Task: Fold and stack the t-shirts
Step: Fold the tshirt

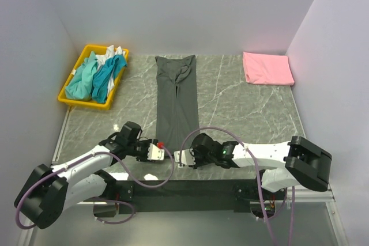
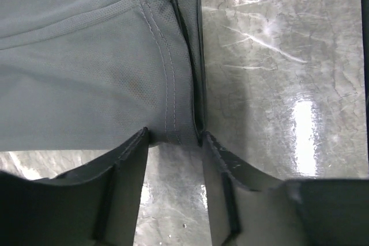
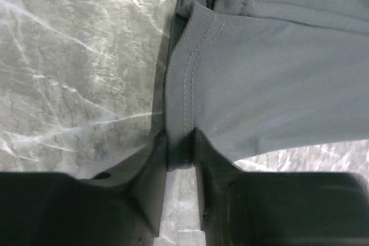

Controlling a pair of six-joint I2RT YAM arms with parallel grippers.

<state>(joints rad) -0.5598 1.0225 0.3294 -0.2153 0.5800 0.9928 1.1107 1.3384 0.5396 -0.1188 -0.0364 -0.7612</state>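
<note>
Top external view shows me the dark grey t-shirt [image 1: 176,96] lying in the middle of the bench [image 1: 242,108], folded into one long strip that runs from far to near. A pink t-shirt [image 1: 267,68] sits folded in the far right corner. The teal and white t-shirts [image 1: 95,76] are piled in the yellow tray [image 1: 61,94] at the far left.

Both arms are down at the near end of the grey strip. On the right wrist view, the right gripper [image 3: 181,148] has its fingers almost together, pinching the hem at the near right corner. On the left wrist view, the left gripper [image 2: 173,142] has its fingers partly open, with the near left corner sitting between the tips.

I think this cloth is light, thin and floppy. It will sag and slide if I hold it by one layer only. The best place to hold is the stitched hem at both near corners, catching all the layers, so the strip lifts evenly for the next fold.
</note>
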